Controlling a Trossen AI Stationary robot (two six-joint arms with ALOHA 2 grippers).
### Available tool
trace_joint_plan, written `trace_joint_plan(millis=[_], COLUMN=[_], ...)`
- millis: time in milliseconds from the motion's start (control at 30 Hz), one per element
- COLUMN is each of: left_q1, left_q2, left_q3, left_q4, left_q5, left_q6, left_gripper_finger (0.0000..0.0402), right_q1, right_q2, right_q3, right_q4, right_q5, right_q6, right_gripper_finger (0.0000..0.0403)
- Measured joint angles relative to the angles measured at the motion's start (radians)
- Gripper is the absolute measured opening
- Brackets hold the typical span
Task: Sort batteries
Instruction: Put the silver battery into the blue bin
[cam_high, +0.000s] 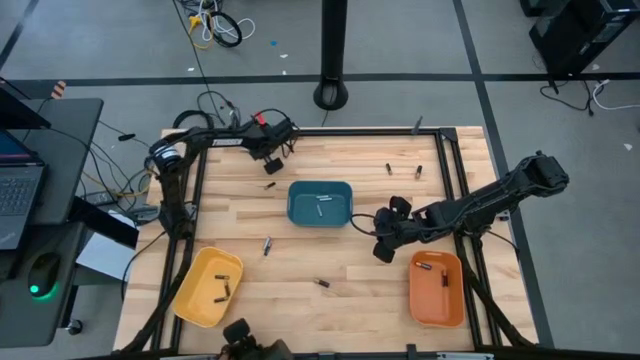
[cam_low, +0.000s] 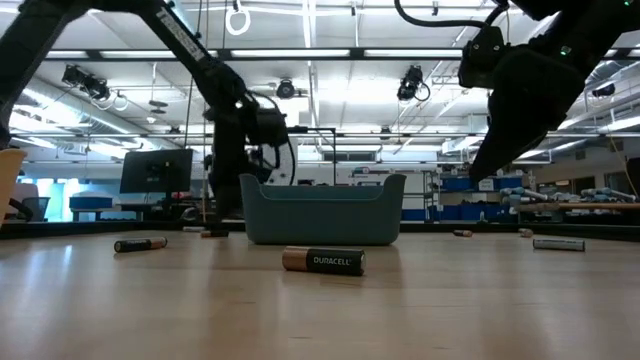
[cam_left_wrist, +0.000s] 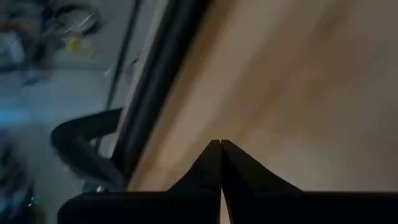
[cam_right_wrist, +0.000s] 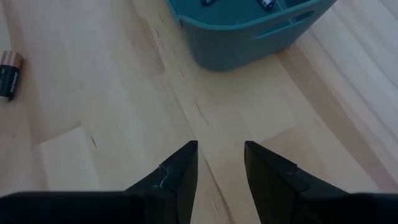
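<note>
Right claw (cam_right_wrist: 220, 163) hangs over the bare wooden counter (cam_high: 340, 265) with its two fingers parted and nothing between them, just in front of the teal tray (cam_high: 320, 203), which holds at least two batteries (cam_right_wrist: 267, 3). Beside this claw, toward the counter's right front corner, sits the orange tray (cam_high: 437, 288) with two cells (cam_high: 443, 278) inside. Off to its side a loose copper-topped battery (cam_right_wrist: 9, 74) lies flat on the wood, and another (cam_high: 324, 284) rests nearer the front edge. Left claw (cam_left_wrist: 221, 163) sits far from the right one, at the counter's back edge beside the black frame rail, its fingers pressed together and empty; a single cell (cam_high: 269, 185) lies just in front of it. More loose cells (cam_high: 419, 172) rest behind the right claw near the back right corner. Far across from the right claw, at the front left, the yellow tray (cam_high: 205, 287) holds three cells (cam_high: 224, 289).
</note>
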Motion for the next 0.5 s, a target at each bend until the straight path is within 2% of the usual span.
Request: trace_joint_plan(millis=[67,267,400,500], left_q1=[-0.008,0.028,0.069,0.099], left_q2=[-0.045,-0.215,-0.314,-0.339], left_q3=[-0.016,-0.151,-0.237,-0.250], left_q4=[-0.002,0.007,0.056,0.066], left_q5=[0.075,0.413,0.424,0.423], left_q6=[0.063,0.241,0.270,0.274], left_gripper_finger=[0.0010,0.0010,0.0010,0.0010], right_q1=[0.008,0.037,0.052,0.056], right_q2=[0.000,0.000,0.000,0.000], right_q3=[0.000,0.000,0.000,0.000], right_q4=[-0.001,0.000,0.002,0.006], right_q5=[0.000,0.000,0.010,0.019], right_q6=[0.010,0.022,0.022,0.022], right_gripper_finger=[0.0142,0.0142,0.0142,0.0142])
